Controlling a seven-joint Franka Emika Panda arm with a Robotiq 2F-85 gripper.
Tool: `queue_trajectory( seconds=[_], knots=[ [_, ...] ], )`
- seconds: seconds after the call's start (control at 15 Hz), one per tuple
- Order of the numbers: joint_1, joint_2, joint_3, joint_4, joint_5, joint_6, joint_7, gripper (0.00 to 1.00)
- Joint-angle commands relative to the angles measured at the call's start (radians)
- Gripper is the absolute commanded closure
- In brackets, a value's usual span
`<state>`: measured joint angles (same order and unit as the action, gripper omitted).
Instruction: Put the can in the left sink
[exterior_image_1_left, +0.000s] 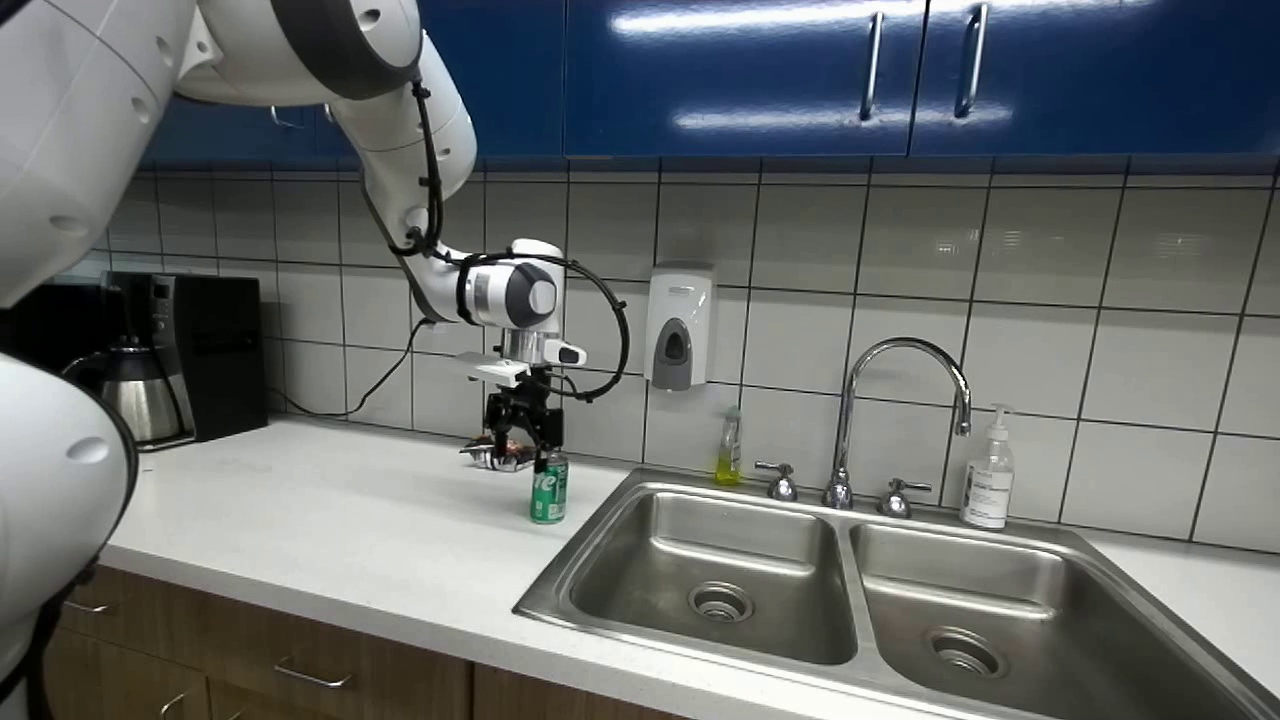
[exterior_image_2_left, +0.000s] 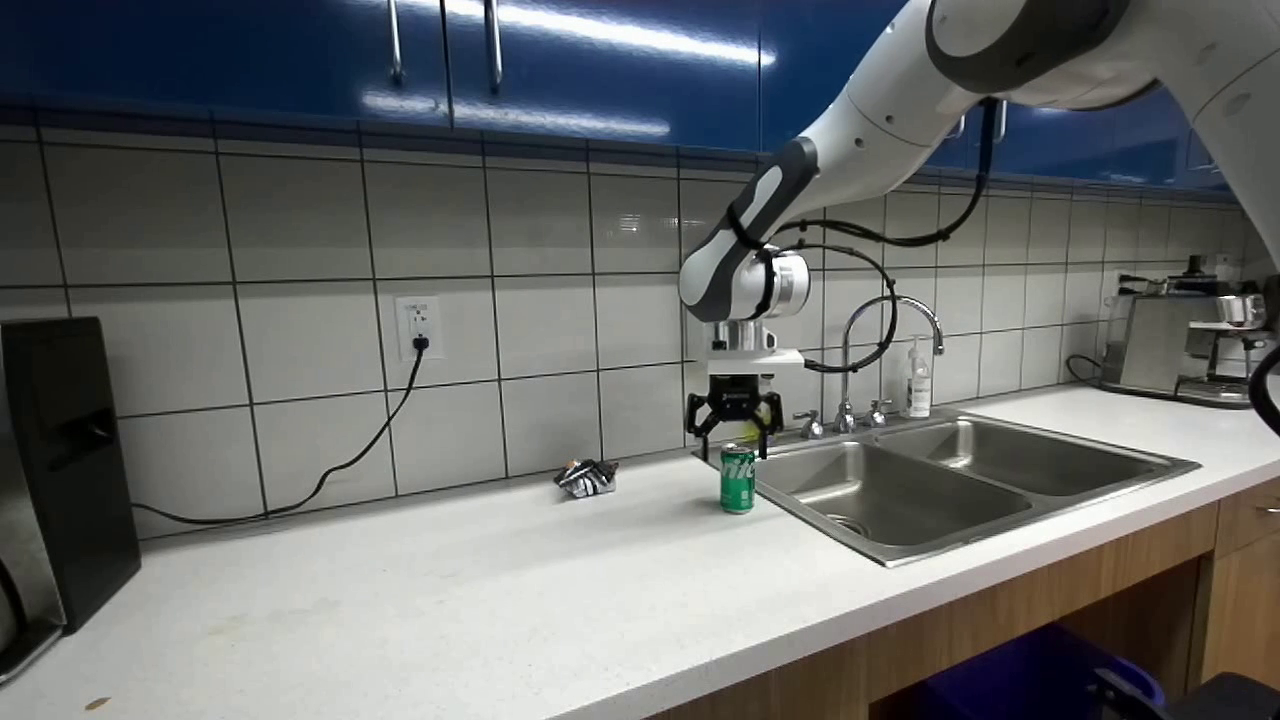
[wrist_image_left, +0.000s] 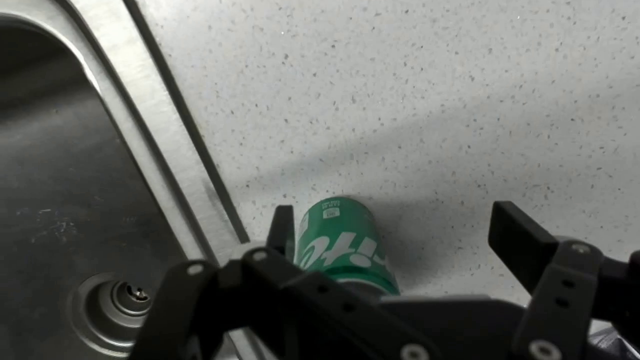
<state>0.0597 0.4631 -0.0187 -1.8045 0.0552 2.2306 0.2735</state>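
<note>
Wrist view: green can (wrist_image_left: 345, 245) stood on the speckled pale table (wrist_image_left: 425, 90), just beside the rim of the left sink (wrist_image_left: 70, 190) and outside it. Jaws were released, spread wide, the can showing between them and nearer to one side; whether either touched it could not be told. Part of the can's silvery top was hidden behind them. Down in the left sink sat a drain (wrist_image_left: 107, 317), a bit of metal shining at its middle.

In both exterior views the can was upright, white lettering on green; what it held could not be seen. Right sink (exterior_image_1_left: 1060, 625) had its own drain (exterior_image_1_left: 965, 652). Behind the two sinks a small bottle (exterior_image_1_left: 729, 455) held yellow-green liquid, and a pump bottle (exterior_image_1_left: 988, 488) stood beyond the tap (exterior_image_1_left: 845, 420), contents unreadable. Steel jug (exterior_image_1_left: 142, 397) stood at the coffee maker (exterior_image_1_left: 220, 345), black at the top. Blue bin (exterior_image_2_left: 1040, 678) stood under the table, its inside too dark to make out.

Arm (exterior_image_1_left: 385, 145) arched over the table from high up, its far part slanting down, wrist (exterior_image_1_left: 515, 292) vertical, jaws pointing straight down at the can's top. Tips of the jaws hung about level with that top in both exterior views. Black cable (exterior_image_1_left: 622, 310) looped out beside the wrist. Crumpled, shiny wrapper (exterior_image_2_left: 588, 478) lay on the table near the tiled wall (exterior_image_2_left: 300, 345).
</note>
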Motion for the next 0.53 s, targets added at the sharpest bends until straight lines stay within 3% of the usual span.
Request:
queue_trajectory(
  seconds=[0.0,0.47],
  knots=[
    [0.013,0.035,-0.026,0.063,-0.035,-0.035,0.046,0.0],
    [0.011,0.081,-0.04,0.119,-0.037,-0.037,0.057,0.0]
  ],
)
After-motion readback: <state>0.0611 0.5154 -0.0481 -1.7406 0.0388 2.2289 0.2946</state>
